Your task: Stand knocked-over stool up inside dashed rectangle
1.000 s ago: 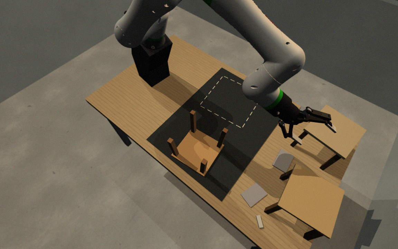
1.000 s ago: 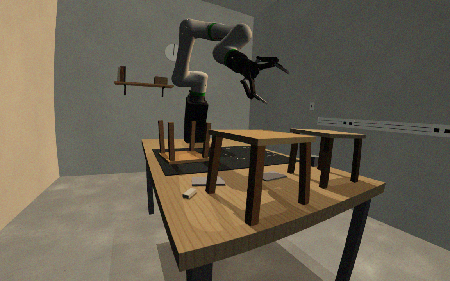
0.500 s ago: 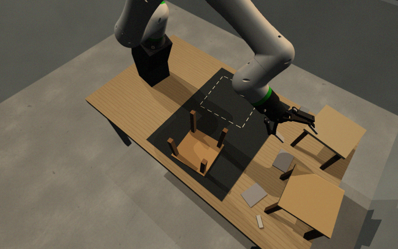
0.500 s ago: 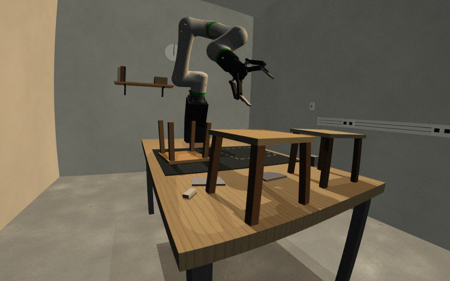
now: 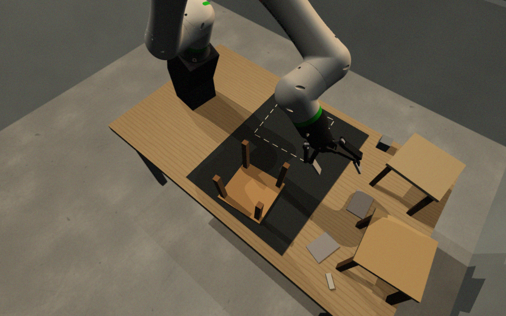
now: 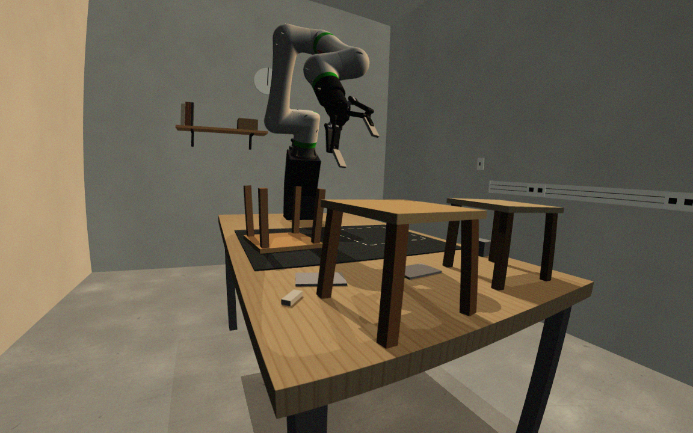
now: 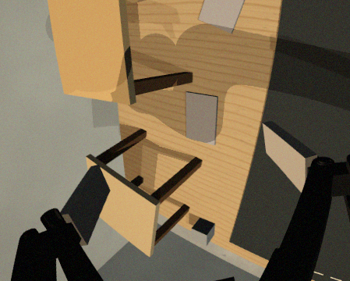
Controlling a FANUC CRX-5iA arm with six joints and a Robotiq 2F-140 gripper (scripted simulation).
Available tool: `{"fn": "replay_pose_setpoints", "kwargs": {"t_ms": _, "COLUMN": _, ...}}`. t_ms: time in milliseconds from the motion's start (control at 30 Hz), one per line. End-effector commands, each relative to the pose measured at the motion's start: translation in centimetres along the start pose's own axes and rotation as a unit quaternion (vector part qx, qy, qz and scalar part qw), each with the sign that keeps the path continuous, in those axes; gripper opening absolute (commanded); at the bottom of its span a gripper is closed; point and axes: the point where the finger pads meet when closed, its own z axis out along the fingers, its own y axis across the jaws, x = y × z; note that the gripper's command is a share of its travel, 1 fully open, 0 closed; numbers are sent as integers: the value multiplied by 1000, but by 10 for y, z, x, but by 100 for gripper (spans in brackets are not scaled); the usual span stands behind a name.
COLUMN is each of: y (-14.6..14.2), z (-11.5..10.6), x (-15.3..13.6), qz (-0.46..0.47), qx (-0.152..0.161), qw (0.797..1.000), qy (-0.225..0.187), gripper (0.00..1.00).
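Tool [image 5: 333, 159] spread wide and holding nothing; tan stool [image 5: 247, 188] upside down, dark legs seemingly upright.

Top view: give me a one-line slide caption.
Open black gripper hovers beside the dashed rectangle; upturned wooden stool rests outside it on the dark mat.

Wooden bench [image 5: 176, 129] with visible grain, matt; a flat black mat [image 5: 223, 165] — smooth, dull. Overturned stool [image 5: 247, 190] in light wood, dark-stained legs. Arm [image 5: 317, 51] — smooth pale plastic-looking shell.
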Motion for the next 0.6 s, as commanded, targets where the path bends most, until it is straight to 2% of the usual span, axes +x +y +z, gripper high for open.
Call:
{"fn": "replay_pose_setpoints", "kwargs": {"t_ms": 0, "y": 67, "z": -31, "x": 11, "qz": 37, "qx": -109, "qw": 993, "qy": 8, "gripper": 100}}
{"fn": "replay_pose_setpoints", "kwargs": {"t_ms": 33, "y": 81, "z": -38, "x": 13, "qz": 37, "qx": -109, "qw": 993, "qy": 8, "gripper": 100}}
{"fn": "replay_pose_setpoints", "kwargs": {"t_ms": 67, "y": 97, "z": -44, "x": 17, "qz": 56, "qx": -159, "qw": 986, "qy": 9, "gripper": 100}}
{"fn": "replay_pose_setpoints", "kwargs": {"t_ms": 100, "y": 110, "z": -50, "x": 19, "qz": 56, "qx": -159, "qw": 986, "qy": 9, "gripper": 100}}
{"fn": "replay_pose_setpoints", "kwargs": {"t_ms": 167, "y": 110, "z": -50, "x": 19, "qz": 56, "qx": -159, "qw": 986, "qy": 9, "gripper": 100}}
{"fn": "replay_pose_setpoints", "kwargs": {"t_ms": 200, "y": 151, "z": -69, "x": 27, "qz": 72, "qx": -203, "qw": 976, "qy": 10, "gripper": 100}}
{"fn": "replay_pose_setpoints", "kwargs": {"t_ms": 267, "y": 175, "z": -80, "x": 33, "qz": 97, "qx": -270, "qw": 958, "qy": 11, "gripper": 100}}
{"fn": "replay_pose_setpoints", "kwargs": {"t_ms": 333, "y": 203, "z": -92, "x": 38, "qz": 109, "qx": -302, "qw": 947, "qy": 12, "gripper": 100}}
{"fn": "replay_pose_setpoints", "kwargs": {"t_ms": 533, "y": 283, "z": -128, "x": 51, "qz": 111, "qx": -308, "qw": 945, "qy": 12, "gripper": 100}}
{"fn": "replay_pose_setpoints", "kwargs": {"t_ms": 567, "y": 285, "z": -129, "x": 51, "qz": 111, "qx": -308, "qw": 945, "qy": 12, "gripper": 100}}
